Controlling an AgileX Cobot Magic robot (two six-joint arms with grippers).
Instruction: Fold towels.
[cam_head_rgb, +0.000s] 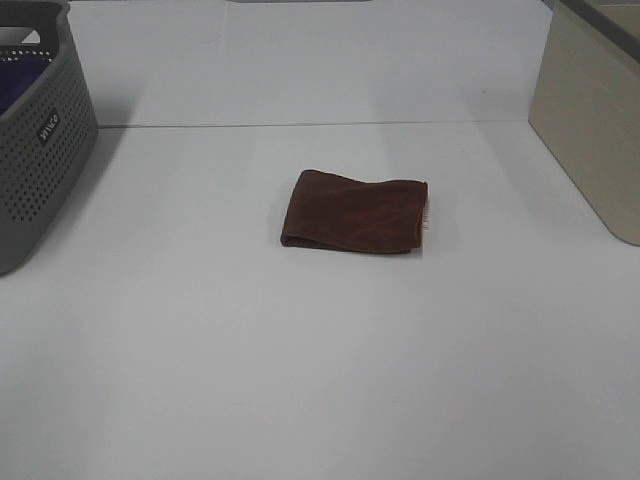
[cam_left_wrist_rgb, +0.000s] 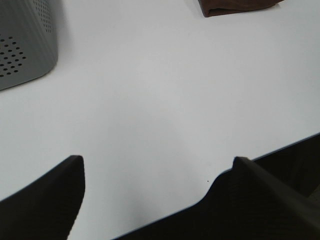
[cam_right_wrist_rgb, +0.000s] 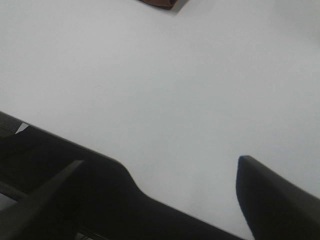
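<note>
Left claw (cam_left_wrist_rgb: 157, 200), right claw (cam_right_wrist_rgb: 160, 200) spread over table (cam_head_rgb: 320, 380) near edge; folded towel (cam_head_rgb: 355, 212) mid-table.

Towel (cam_head_rgb: 355, 212) lies mid-table (cam_head_rgb: 300, 380), basket (cam_head_rgb: 40, 150) far left, bin (cam_head_rgb: 590, 130) far right.

I only see fingers: left end effector (cam_left_wrist_rgb: 159, 165) matte black, tapered, blunt tips. Right end effector (cam_right_wrist_rgb: 160, 167) same — black, wedge-shaped, no markings visible.
</note>
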